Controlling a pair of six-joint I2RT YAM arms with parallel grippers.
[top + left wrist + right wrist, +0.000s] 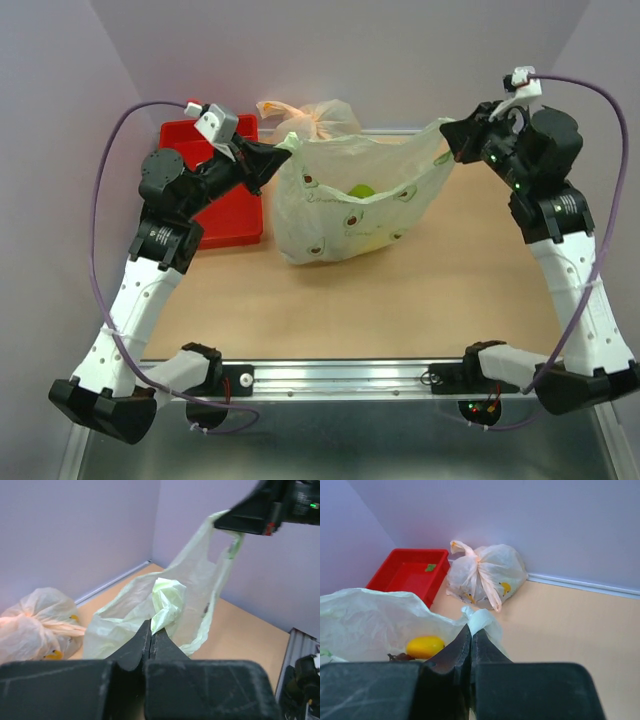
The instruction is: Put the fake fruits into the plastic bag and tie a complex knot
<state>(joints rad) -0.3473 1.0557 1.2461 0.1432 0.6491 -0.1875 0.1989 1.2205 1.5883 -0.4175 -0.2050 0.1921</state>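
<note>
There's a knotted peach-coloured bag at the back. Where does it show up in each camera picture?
Top external: peach bag at top centre, against the back wall.
Left wrist: peach bag at lower left.
Right wrist: peach bag at upper centre.
Shared landmark: the pale-green bag.

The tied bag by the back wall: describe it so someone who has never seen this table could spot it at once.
Find the red tray at the back left corner of the table. Right beside it, against the back wall, sits a peach-tinted bag. Unlike the pale-green bag stretched between the left gripper and right gripper, it is knotted shut and untouched.
</note>
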